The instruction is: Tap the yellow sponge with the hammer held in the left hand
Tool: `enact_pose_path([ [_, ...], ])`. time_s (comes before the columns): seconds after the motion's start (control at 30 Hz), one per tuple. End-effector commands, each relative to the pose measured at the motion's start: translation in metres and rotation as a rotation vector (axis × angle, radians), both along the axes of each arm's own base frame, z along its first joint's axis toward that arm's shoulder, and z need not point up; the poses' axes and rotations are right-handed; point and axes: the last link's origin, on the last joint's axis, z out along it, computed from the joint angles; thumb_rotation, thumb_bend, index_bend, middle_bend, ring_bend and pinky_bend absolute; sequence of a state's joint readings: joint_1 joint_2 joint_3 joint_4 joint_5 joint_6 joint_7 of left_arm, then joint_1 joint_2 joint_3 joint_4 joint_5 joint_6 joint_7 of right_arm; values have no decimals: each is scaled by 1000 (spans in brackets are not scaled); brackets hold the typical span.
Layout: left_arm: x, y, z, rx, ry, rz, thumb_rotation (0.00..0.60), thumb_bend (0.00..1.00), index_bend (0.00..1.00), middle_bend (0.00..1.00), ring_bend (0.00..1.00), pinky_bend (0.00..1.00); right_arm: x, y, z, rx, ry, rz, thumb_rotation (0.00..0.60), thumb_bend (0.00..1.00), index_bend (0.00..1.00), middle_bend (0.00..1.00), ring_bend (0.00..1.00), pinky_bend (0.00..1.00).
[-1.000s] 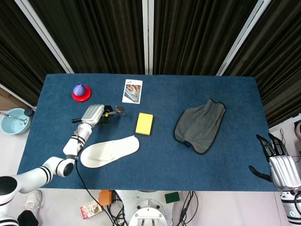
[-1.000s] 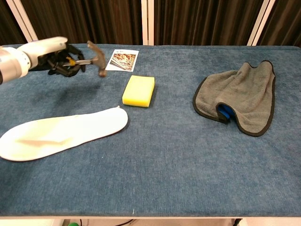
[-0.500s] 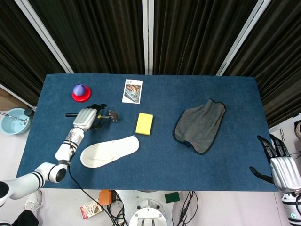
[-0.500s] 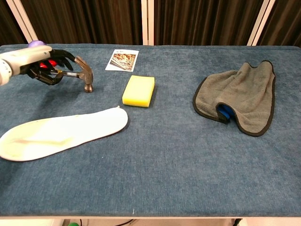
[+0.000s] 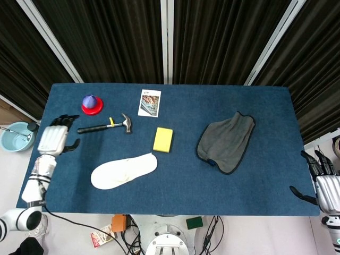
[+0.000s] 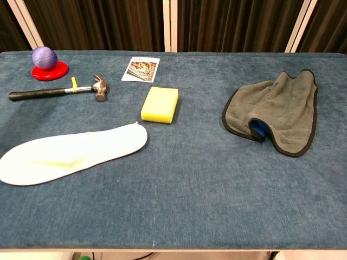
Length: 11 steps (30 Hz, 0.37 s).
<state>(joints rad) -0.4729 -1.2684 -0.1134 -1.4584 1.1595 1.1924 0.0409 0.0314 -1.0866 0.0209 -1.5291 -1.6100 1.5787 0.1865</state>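
A hammer (image 5: 104, 127) lies flat on a blue counter (image 5: 175, 180) beside a yellow sponge (image 5: 163, 139), with the left hand (image 5: 53, 141) open nearby and the right hand (image 5: 324, 183) open at the far edge.

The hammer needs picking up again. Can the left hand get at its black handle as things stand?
Probably yes. The open left hand sits at the table's left edge, near the black-handled claw hammer, with only bare blue tabletop between them.

We can read no text, brand, number or sign. The white rectangular printed card (image 6: 141, 69), lying on the blue cloth table well off to the right of the left hand (image 5: 53, 140), shows a picture and some tiny marks, too small to make out.
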Motion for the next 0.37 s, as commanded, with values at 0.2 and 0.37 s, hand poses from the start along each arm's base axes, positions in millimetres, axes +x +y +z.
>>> enact_pose_path([
  [0.2,-38,-112,63,148,107,48,600,315,170,193,109,157,-1,-2,-9,26,-25,17,600,150,35,153,4,112],
  [0.37,-38,-149,65,113,94,44,600,316,169,193,108,151,4,-6,-17,72,-51,56,600,152,36,152,4,112],
])
